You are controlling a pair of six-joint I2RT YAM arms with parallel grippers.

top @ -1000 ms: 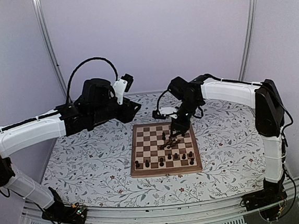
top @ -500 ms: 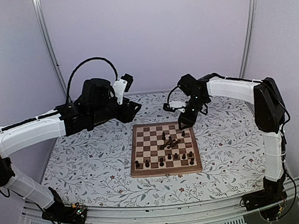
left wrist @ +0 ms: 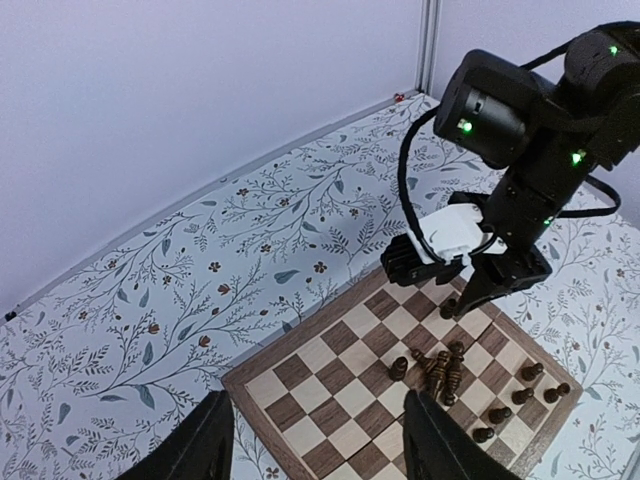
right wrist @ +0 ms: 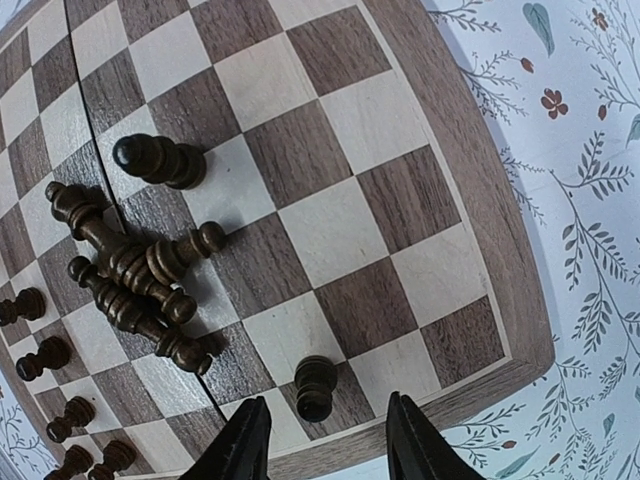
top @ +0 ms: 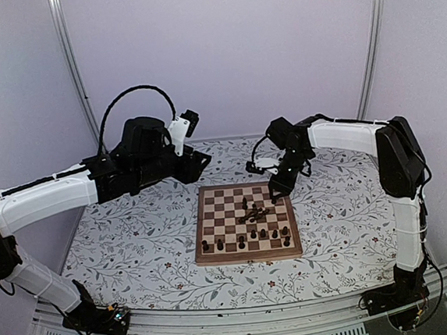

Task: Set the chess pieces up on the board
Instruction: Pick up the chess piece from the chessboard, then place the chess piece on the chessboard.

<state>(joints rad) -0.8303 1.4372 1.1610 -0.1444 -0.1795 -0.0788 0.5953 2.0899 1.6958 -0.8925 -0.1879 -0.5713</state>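
The board (top: 212, 215) lies mid-table. A heap of toppled chess pieces (top: 257, 212) lies at its centre, with one upright piece (top: 245, 202) beside it and a row of upright pieces (top: 264, 234) along the near side. My right gripper (top: 277, 187) hangs open over the far right edge. In the right wrist view its jaws (right wrist: 325, 445) are empty, just above a single standing piece (right wrist: 315, 386) near the border; the heap (right wrist: 130, 270) lies to the left. My left gripper (left wrist: 320, 445) is open and empty, high above the board's (left wrist: 330, 375) far left corner.
The floral tablecloth (top: 128, 238) surrounds the board. In the left wrist view the right arm's wrist (left wrist: 500, 200) hangs over the far corner of the board. White walls close the back and sides.
My right gripper has opened a little and moved down and back toward the far right, leaving a piece standing near the board's right edge. The left arm has not moved.
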